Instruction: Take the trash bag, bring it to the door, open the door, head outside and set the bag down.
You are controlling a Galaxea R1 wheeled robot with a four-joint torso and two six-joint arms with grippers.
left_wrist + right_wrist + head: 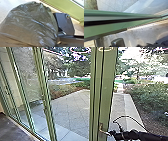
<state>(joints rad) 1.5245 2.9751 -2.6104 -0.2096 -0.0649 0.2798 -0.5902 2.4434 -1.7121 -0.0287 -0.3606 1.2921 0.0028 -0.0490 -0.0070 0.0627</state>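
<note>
Just inside the green-framed door [108, 84], the trash bag [31, 25] is on the indoor side and the right arm [130, 135] is at the handle [100, 128].
Near the door, the first stages look done: the bag seems to have been picked up and carried here, judging by its place close to the left wrist camera. Opening the door, getting beyond it and setting the bag down look left to do, though I cannot tell whether the door is already ajar. The left wrist view gives the bag's creased plastic up close; the head view gives the handle and the paving [70, 107] beyond the door; the right wrist view gives a dark seam [109, 23] along the door's green framing. How the left jaws and right jaws stand, I cannot tell.
</note>
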